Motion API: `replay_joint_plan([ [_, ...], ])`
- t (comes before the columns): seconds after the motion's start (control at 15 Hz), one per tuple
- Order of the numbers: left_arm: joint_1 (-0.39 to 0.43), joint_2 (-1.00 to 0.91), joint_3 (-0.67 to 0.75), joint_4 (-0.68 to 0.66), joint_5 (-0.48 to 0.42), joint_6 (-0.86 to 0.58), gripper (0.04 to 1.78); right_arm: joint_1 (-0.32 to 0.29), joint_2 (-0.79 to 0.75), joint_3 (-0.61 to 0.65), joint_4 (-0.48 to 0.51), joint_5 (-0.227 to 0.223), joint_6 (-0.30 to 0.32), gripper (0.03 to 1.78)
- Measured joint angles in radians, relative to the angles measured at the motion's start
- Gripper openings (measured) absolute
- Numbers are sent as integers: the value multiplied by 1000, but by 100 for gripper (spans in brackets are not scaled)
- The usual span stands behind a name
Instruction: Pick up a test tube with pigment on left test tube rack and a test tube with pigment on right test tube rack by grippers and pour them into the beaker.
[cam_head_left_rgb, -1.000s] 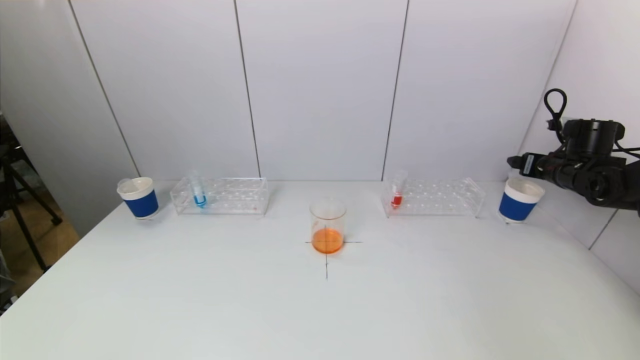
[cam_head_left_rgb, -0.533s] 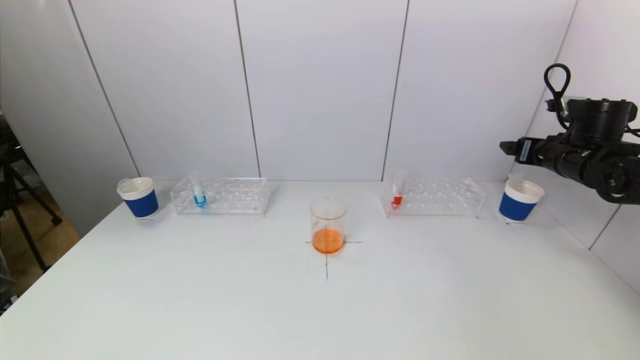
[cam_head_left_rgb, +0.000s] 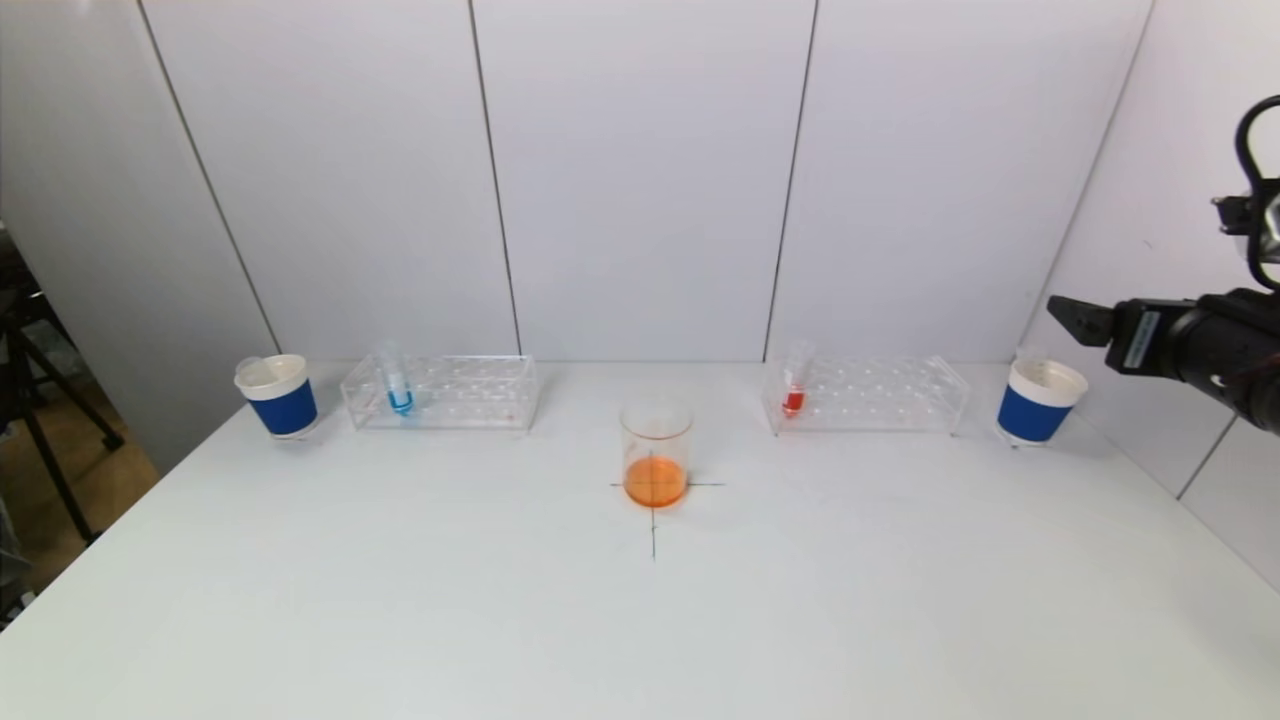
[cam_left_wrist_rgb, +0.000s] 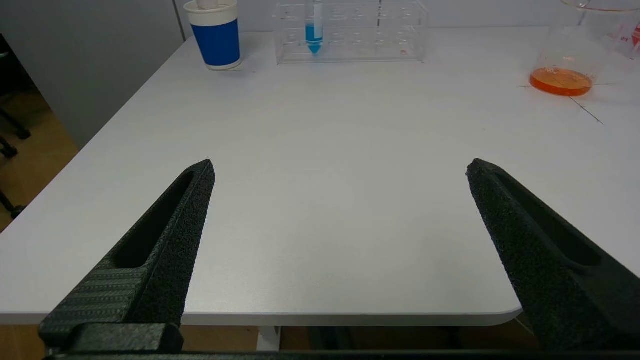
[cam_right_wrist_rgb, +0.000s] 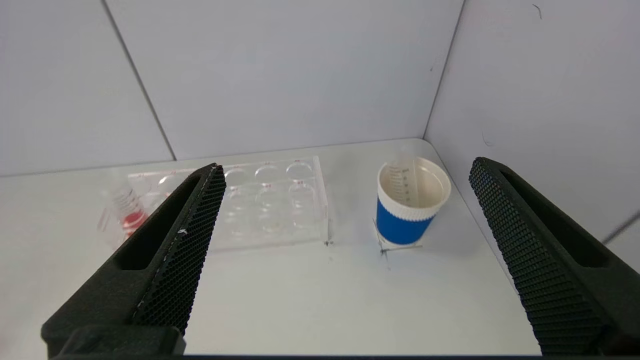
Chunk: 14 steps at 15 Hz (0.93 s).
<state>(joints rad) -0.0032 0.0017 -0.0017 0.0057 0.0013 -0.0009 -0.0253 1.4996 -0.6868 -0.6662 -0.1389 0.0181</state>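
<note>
Held high at the table's far right, my right gripper (cam_head_left_rgb: 1075, 318) hangs empty, fingers spread wide, above the right blue cup (cam_head_left_rgb: 1036, 401). Beside it, the red-pigment tube (cam_head_left_rgb: 794, 385) stands in the right rack (cam_head_left_rgb: 880, 395). Centre table, the beaker (cam_head_left_rgb: 655, 452) holds orange liquid. Left gripper (cam_left_wrist_rgb: 340, 170): parked, fingers apart.

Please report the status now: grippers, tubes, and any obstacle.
Right gripper open, raised above right blue cup; left gripper open, raised at near table edge. Blue tube and red tube in racks, beaker centre. Nothing in the way.
</note>
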Motion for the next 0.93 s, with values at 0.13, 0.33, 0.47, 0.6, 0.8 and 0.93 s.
replay_joint_plan([
  [0.13, 0, 0, 0, 0, 0, 0, 176, 6, -125, 108, -4, 0, -2, 177],
  [0.33, 0, 0, 0, 0, 0, -1, 176, 9, -315, 242, 2, 4, -4, 177],
  [0.47, 0, 0, 0, 0, 0, -1, 176, 11, -448, 330, 16, 10, -5, 177],
  [0.6, 0, 0, 0, 0, 0, -1, 176, 11, -577, 403, 51, 13, -9, 177],
  [0.8, 0, 0, 0, 0, 0, 0, 176, 11, -793, 464, 184, 26, -19, 177],
  [0.93, 0, 0, 0, 0, 0, 0, 176, 11, -958, 480, 332, 61, -22, 177],
])
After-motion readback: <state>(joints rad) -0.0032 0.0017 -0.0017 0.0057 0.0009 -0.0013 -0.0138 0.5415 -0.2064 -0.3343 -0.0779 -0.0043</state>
